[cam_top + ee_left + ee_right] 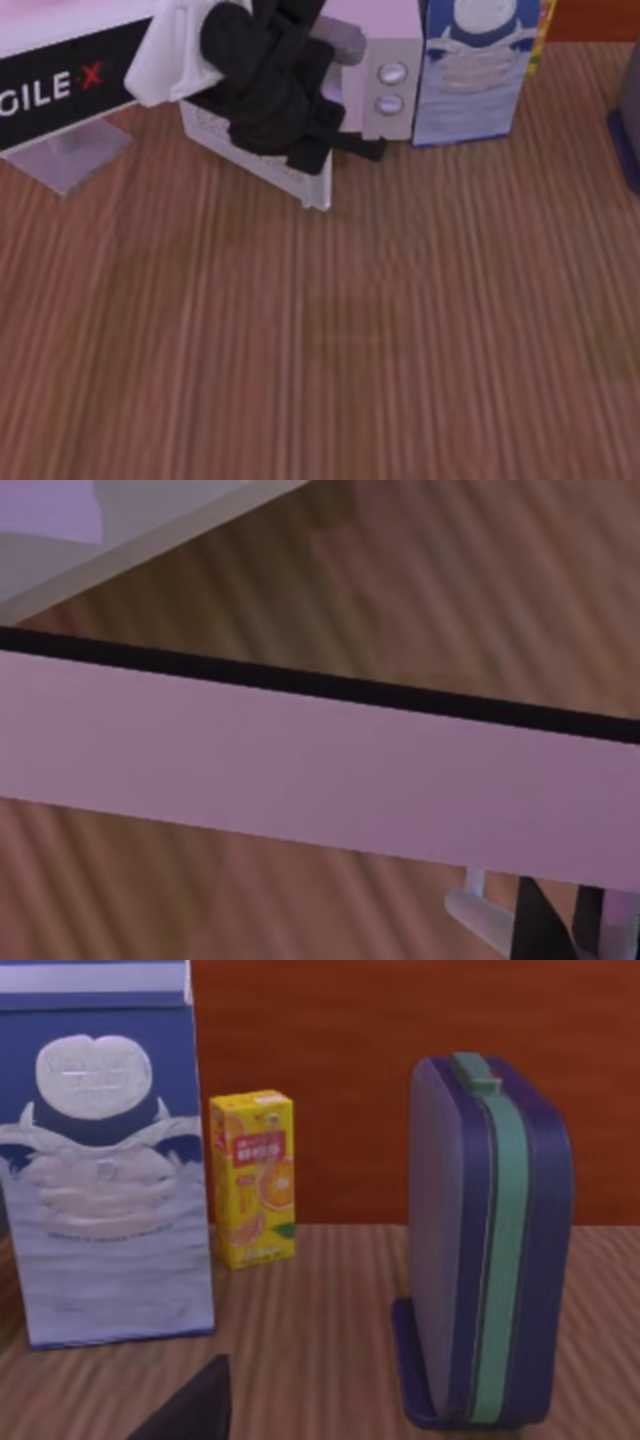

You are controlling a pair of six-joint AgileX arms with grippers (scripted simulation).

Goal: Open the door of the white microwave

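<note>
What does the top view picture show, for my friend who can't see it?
The left arm's end effector reaches down over the white microwave at the table's far edge, where the door stands swung partly open toward the left. A blue-and-white carton stands just right of the microwave, and the wooden table fills the rest.

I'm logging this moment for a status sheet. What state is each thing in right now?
Door: swung partly open, angled out from the microwave.
Microwave: upright, front partly uncovered, knobs showing.
Left hand: at the door's free edge.
Blue-and-white carton: standing upright beside the microwave.
Yellow juice box: upright.
Purple case: standing on edge.
</note>
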